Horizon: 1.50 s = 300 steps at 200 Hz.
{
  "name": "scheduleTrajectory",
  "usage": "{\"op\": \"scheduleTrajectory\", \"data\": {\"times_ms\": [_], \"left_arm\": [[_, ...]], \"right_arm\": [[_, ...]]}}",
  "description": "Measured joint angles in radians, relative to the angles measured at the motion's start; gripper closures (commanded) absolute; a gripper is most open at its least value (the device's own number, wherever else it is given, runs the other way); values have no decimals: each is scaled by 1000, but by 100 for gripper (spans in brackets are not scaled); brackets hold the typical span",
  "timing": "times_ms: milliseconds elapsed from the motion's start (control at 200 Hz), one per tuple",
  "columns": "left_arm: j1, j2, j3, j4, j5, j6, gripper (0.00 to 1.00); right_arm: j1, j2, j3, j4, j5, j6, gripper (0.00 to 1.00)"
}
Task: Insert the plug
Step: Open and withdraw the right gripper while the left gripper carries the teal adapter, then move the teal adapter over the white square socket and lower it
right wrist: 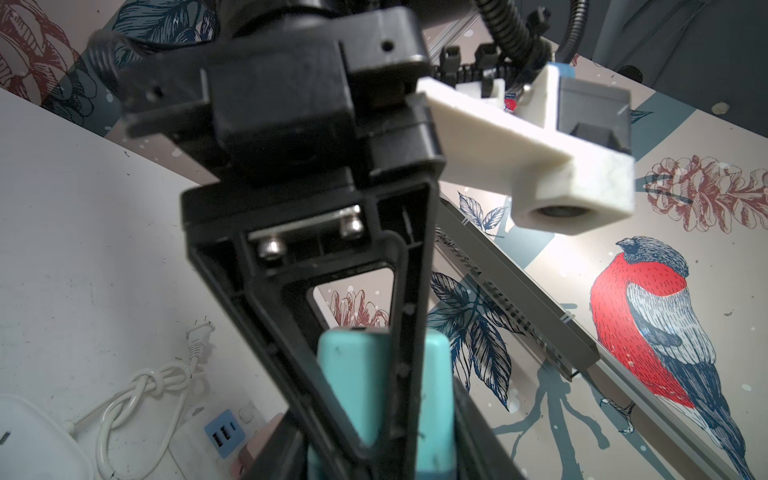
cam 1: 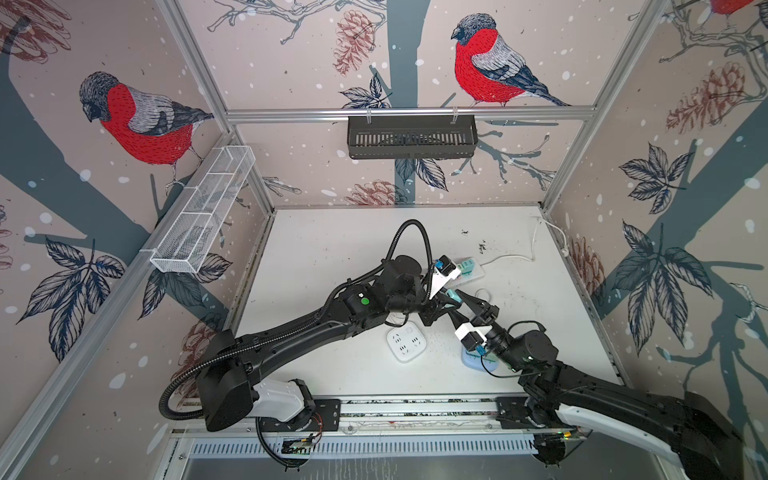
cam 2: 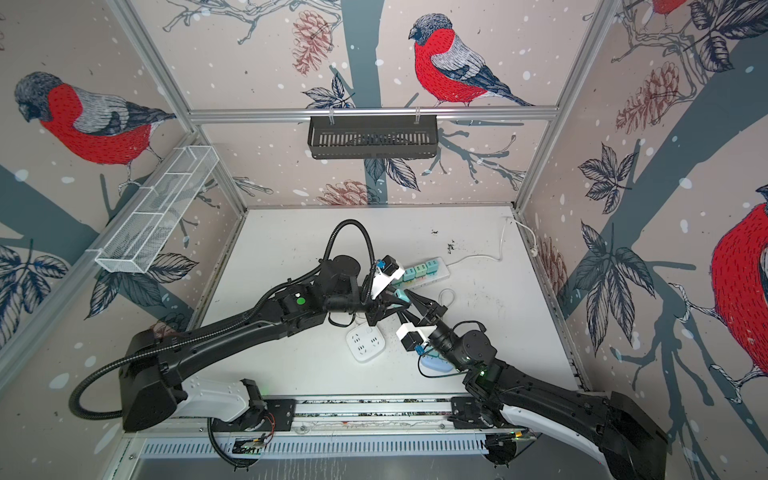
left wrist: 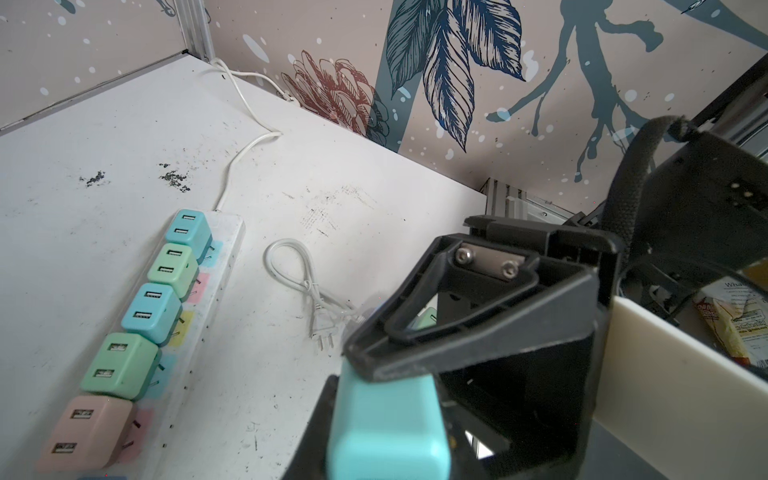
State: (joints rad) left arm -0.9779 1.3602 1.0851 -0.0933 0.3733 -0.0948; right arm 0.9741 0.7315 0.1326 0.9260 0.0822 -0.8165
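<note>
Clamped in both left end effector [cam 1: 445, 299] and right end effector [cam 1: 459, 297], the plug [left wrist: 386, 428] could be twisted loose by opposing pulls.

Item: teal plug [left wrist: 386, 424], rounded cube, held aloft and unplugged, just beside the power strip [left wrist: 226, 266]. Strip white, lying flat, five pastel chargers [left wrist: 151, 316] seated in a row.

The left arm [cam 1: 291, 332] is stretched forward and angled towards the right, while the right arm [cam 1: 602, 395] is folded inward from the near right corner. The left hand [cam 1: 444, 302] and the right hand [cam 1: 463, 300] are brought together tip to tip, and both are seen clamped on one teal plug [cam 1: 452, 296], held off the surface.
</note>
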Motion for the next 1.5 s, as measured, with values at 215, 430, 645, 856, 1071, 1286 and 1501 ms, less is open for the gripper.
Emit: {"op": "scheduleTrajectory", "data": {"times_ms": [215,430,645,856,1071,1286,1501], "left_arm": [[-1,-45,-51,15,-79,7,100],[-1,-110,-64,-1,-297,-10,100],[0,-201,-169,-30,-475,-3,100],[0,-288,-273,-53,-555,-3,100],[-1,-235,-268,-101,-531,-37,100],[-12,-104,-164,-191,-531,-76,100],[-31,-4,-84,-273,-533,-111,100]], "right_arm": [[0,-26,-3,-6,3,32,0],[-8,-95,-101,5,39,122,0],[-75,-153,-127,19,109,253,0],[-229,-206,-127,46,256,567,0],[-433,-163,-127,38,229,871,0],[-566,-47,-127,-13,212,1007,0],[-642,-22,-127,10,155,1080,0]]}}
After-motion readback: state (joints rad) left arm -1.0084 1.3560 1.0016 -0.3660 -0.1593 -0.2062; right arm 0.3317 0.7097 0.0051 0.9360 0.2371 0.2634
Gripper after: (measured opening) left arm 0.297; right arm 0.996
